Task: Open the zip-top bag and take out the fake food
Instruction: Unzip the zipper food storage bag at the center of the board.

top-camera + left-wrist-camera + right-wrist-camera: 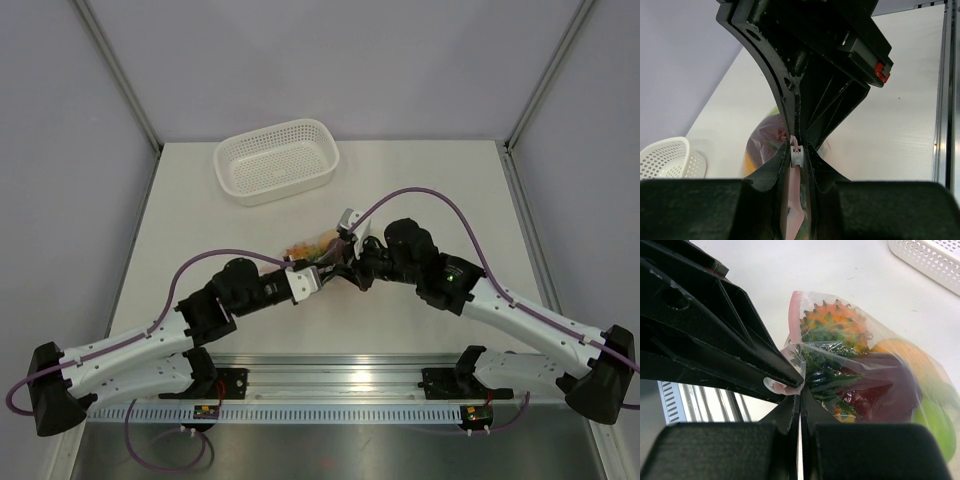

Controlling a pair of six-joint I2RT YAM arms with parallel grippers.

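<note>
Clear, crinkly plastic makes up the zip-top bag [875, 347], a pouch with a pink zip strip [794, 315] along one edge. It sits about mid-table between the two arms' tips, and the zip is not yet open. The fake food [835, 325] is all inside it: a spiky orange-and-green plastic pineapple, behind it a smooth orange fruit [905, 357], a dark red piece [875, 392] and a green apple [935, 422] at the far end. Whether the pouch's bottom rests on the surface or hangs just above it cannot be told.

Both pincers meet at the zip end. The right gripper [800, 392] has its black fingers pressed together, pinching a fold of the clear film right at the corner. The left gripper [798, 152] comes in from the opposite side, its narrow fingers drawn in against a small white zip slider [797, 156] on the pink strip, gripping it from both sides. The two sets of fingertips are almost touching each other.

Beyond the pouch, well apart toward the far edge of the white table [440, 160], stands a white perforated plastic basket [277, 160], rectangular with rounded corners. Purple cables [205, 257] arc over both arms.
</note>
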